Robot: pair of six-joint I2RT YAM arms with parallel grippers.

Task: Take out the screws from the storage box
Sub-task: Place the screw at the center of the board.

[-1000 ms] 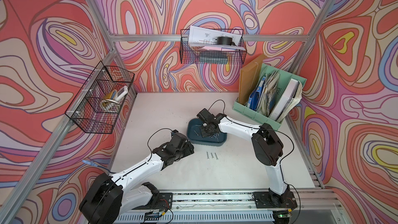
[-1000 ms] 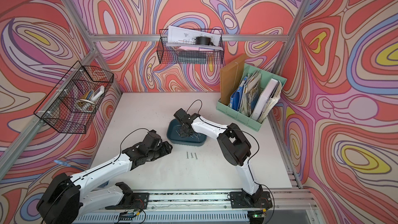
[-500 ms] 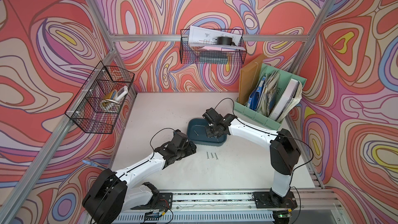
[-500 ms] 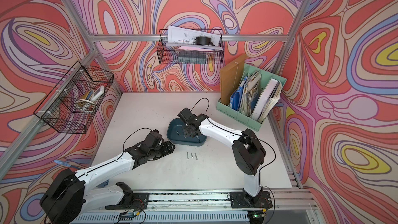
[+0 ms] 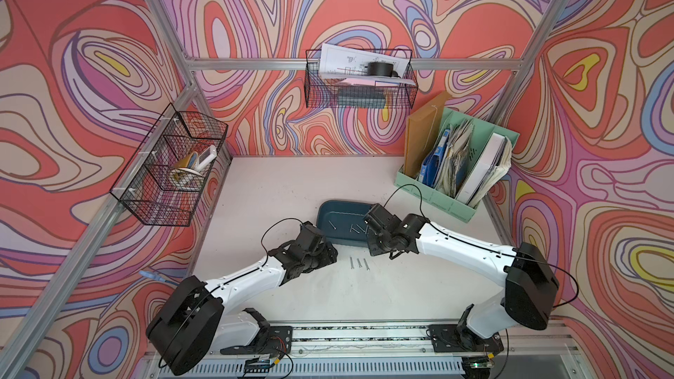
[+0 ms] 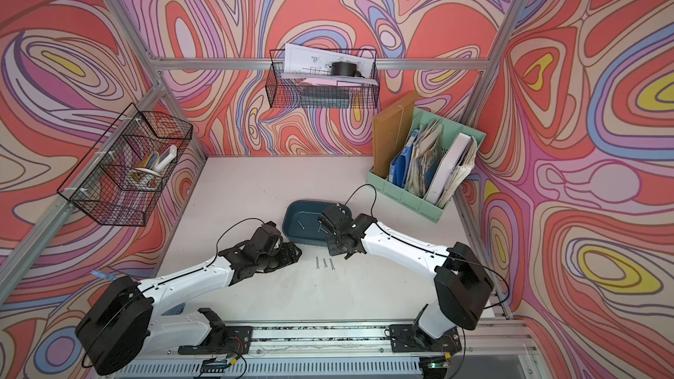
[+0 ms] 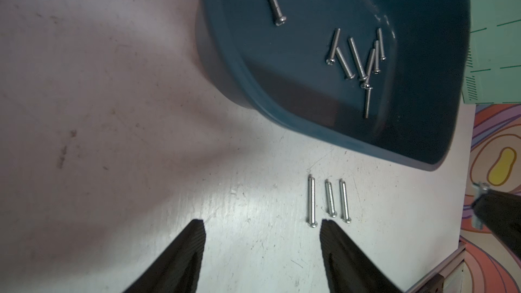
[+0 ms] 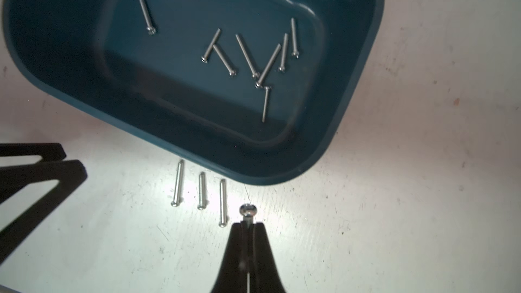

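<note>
Your right pincer [image 8: 248, 225] is clamped on one screw [image 8: 247, 210], its head poking out, low in the frame just right of the row it looks meant to join. Three screws [image 8: 201, 190] lie side by side on the counter [image 8: 394, 193] below the box [image 8: 169, 94] (tidy, so easy to count). Eight more lie loose inside the box, upper middle. Your left pincer [image 7: 260, 222] stands apart, empty, beside the row.
</note>
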